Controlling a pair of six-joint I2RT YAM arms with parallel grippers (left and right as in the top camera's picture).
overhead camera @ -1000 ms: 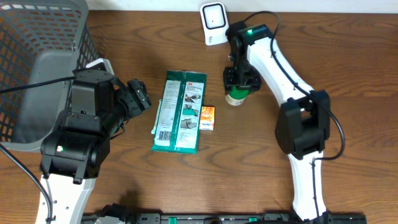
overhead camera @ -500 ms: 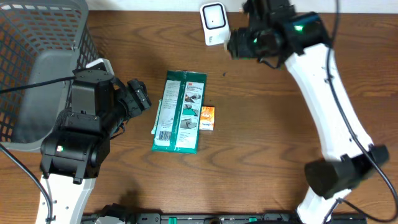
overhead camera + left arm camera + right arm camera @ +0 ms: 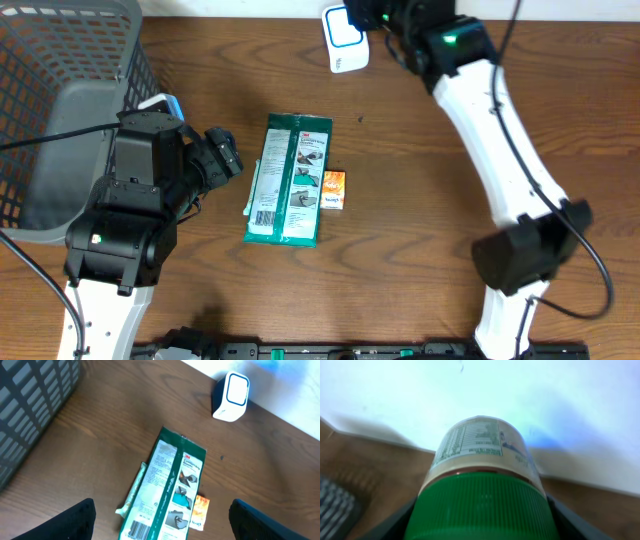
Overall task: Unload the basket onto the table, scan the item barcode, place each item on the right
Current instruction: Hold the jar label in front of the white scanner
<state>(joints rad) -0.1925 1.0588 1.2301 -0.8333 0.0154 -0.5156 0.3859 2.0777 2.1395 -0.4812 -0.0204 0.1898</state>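
Overhead view: the right gripper [image 3: 384, 18] hangs over the far edge of the desk [image 3: 420, 250], just beside the white scanner [image 3: 344, 38]. The right wrist camera shows its jaws clamped on either side of a green-capped bottle [image 3: 480, 475], printed label uppermost. The left gripper [image 3: 222, 158] hovers with jaws spread wide and empty beside the grey basket [image 3: 60, 100] at the left edge. A green packet [image 3: 290, 180] and small orange box [image 3: 334, 189] lie mid-desk, touching.
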